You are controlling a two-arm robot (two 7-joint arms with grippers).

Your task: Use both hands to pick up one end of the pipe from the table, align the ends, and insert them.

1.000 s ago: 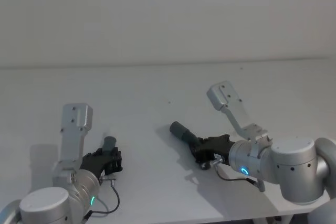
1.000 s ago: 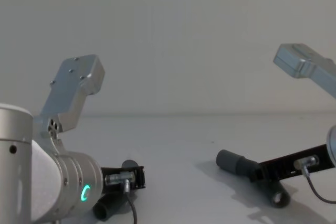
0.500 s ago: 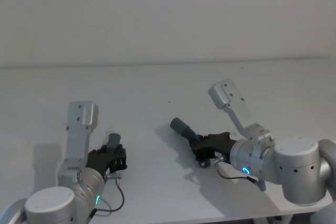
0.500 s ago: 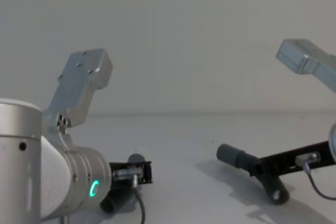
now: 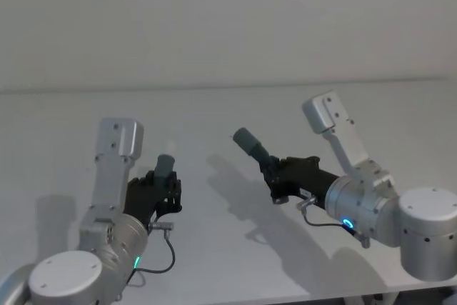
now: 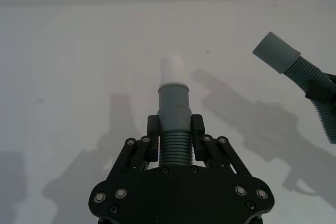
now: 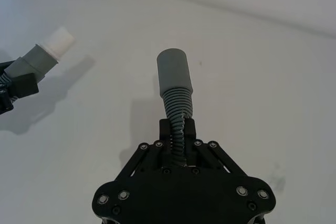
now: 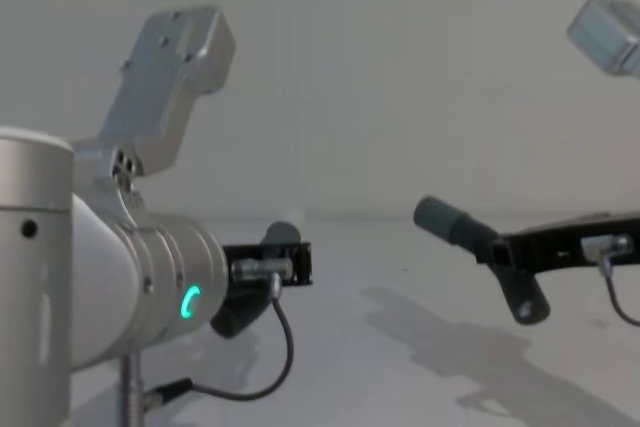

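Both pipe pieces hang above the white table (image 5: pixel 64 126). My left gripper (image 5: pixel 161 189) is shut on the ribbed part of one piece (image 6: pixel 174 148). Its grey cuff (image 6: pixel 174 100) and narrower white tip (image 6: pixel 171 70) point forward, away from the jaws. My right gripper (image 5: pixel 275 174) is shut on the ribs of the other piece (image 7: pixel 177 113), whose wider grey socket cuff (image 5: pixel 247 142) angles up and toward the left. In the chest view the left gripper (image 8: pixel 292 265) and the right gripper (image 8: pixel 497 247) stand well apart, and the socket cuff (image 8: pixel 446 219) faces the left piece (image 8: pixel 281 237).
The table's far edge meets a plain pale wall (image 5: pixel 228 19). The arms and hose pieces cast shadows (image 5: pixel 235 198) on the bare surface between and below the grippers. A thin cable (image 5: pixel 161 258) loops under the left wrist.
Both arms have risen, lifting their pipe pieces off the table. The left piece moved forward and right; the right piece's socket cuff moved up and farther back.
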